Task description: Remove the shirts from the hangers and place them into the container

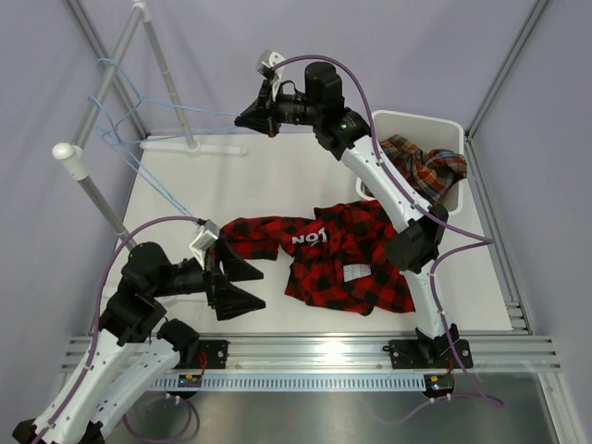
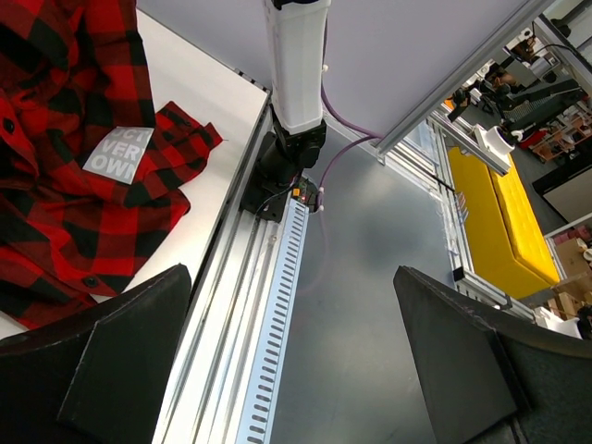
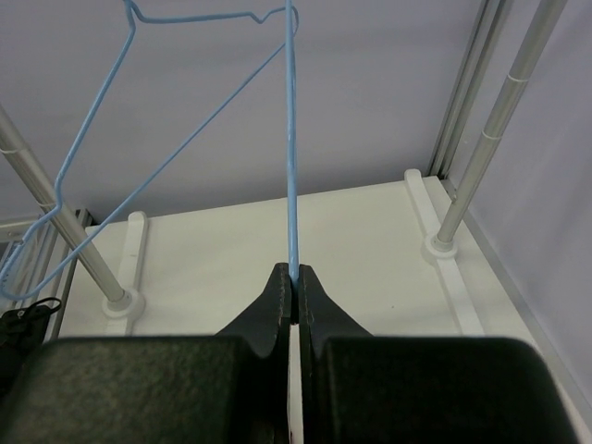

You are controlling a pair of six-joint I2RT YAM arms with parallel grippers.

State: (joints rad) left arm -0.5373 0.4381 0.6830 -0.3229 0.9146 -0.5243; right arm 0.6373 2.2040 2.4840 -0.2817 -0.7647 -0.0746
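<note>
The red-and-black check shirt with white lettering lies spread flat on the table, off any hanger; the left wrist view shows its hem. The multicolour plaid shirt lies bundled in the white container at the back right. My right gripper is raised at the back centre, shut on the wire of a bare light-blue hanger, which runs up from the tips as a thin blue wire. A second blue hanger hangs by the rack. My left gripper is open and empty beside the red shirt's left sleeve.
The rack's white-and-grey poles stand at the left and back left, with their feet on the table. The aluminium rail runs along the near edge, where the right arm's base is bolted.
</note>
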